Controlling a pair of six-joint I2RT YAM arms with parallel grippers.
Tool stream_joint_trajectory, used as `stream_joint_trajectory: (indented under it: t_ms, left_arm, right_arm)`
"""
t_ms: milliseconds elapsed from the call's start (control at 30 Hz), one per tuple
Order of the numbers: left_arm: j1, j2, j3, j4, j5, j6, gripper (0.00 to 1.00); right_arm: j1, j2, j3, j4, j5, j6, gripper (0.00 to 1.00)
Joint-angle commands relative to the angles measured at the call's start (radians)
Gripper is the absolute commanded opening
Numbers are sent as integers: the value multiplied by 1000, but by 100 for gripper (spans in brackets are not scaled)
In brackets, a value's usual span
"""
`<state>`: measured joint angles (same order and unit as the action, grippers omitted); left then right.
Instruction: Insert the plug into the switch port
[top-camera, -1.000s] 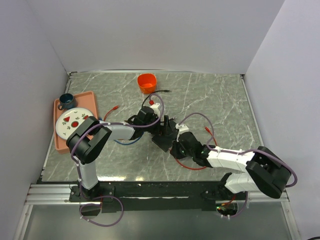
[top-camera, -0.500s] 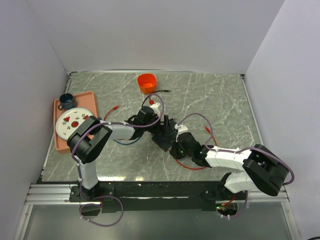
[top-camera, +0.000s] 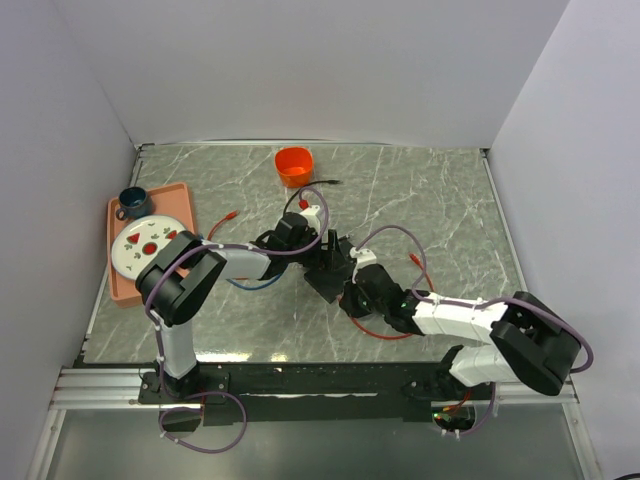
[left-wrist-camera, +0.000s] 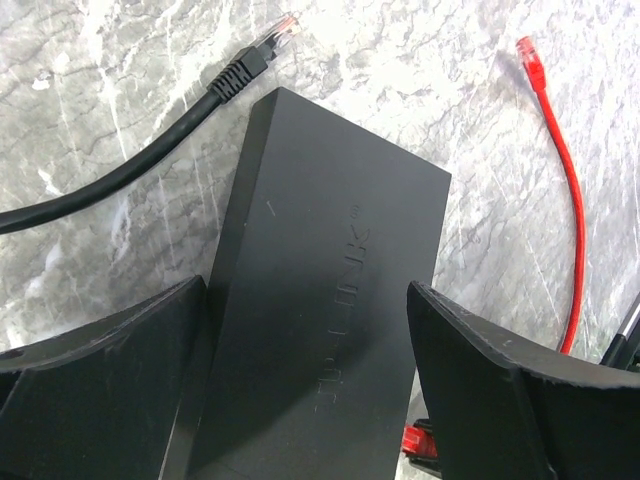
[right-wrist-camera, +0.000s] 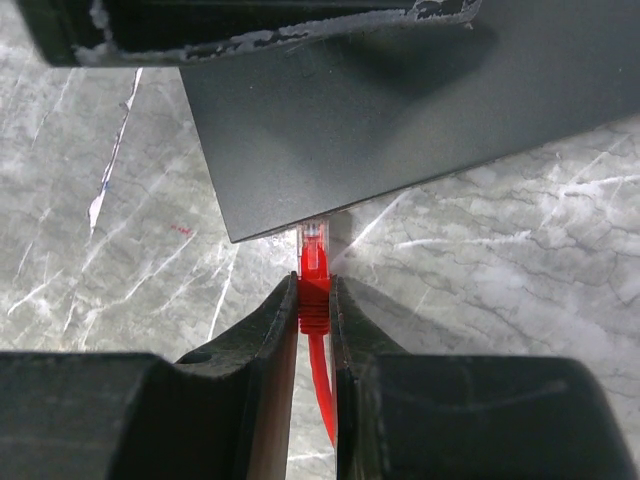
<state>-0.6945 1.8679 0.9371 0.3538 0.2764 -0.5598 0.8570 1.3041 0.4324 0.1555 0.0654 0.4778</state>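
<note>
Right claw (right-wrist-camera: 315, 287): fingers drawn together, clamped on the red plug (right-wrist-camera: 314, 268) just behind its clear tip. The red cable (right-wrist-camera: 322, 390) runs back between the fingers toward the wrist.

The plug tip touches the near long edge of the switch box (right-wrist-camera: 400, 130), close to that edge's left corner in the right wrist view. The switch port is not visible there, so it cannot be told whether the tip is in the port or only against the edge. The box is flat, matte black, and lies on the grey marbled table (top-camera: 440, 200) near its middle.

Left claw (left-wrist-camera: 308, 390): jaws wide apart, straddling the switch box across its width, one finger (left-wrist-camera: 110, 380) at each long side. Both fingers are close in against the box. Whether they press on it cannot be told.

Beyond the far end of the box in the left wrist view:
- A black cable (left-wrist-camera: 120, 175) lies on the table, its clear connector near the far left corner.
- To the right a loose red cable end (left-wrist-camera: 527, 52) lies apart from the box.

Farther out, top view:
- An orange cup (top-camera: 293, 165) stands at the far side of the table.
- A pink tray (top-camera: 172, 196) sits at the left edge.
- The tray carries a white plate (top-camera: 130, 238) and a dark blue cup (top-camera: 132, 202).
</note>
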Motion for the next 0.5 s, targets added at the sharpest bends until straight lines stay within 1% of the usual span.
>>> stream_joint_trajectory:
  t_ms: [0, 167, 267, 467]
  left_arm:
    - [-14, 46, -18, -49, 34, 5, 88]
    - [-19, 50, -15, -44, 46, -6, 88]
    - [-20, 45, -21, -41, 55, -15, 88]
    - [-19, 43, -32, -36, 58, -26, 87]
  right_arm:
    - [11, -45, 51, 12, 31, -2, 0]
    - [13, 7, 66, 19, 30, -2, 0]
    - [19, 55, 57, 53, 33, 5, 0]
    - [37, 86, 52, 75, 59, 15, 0]
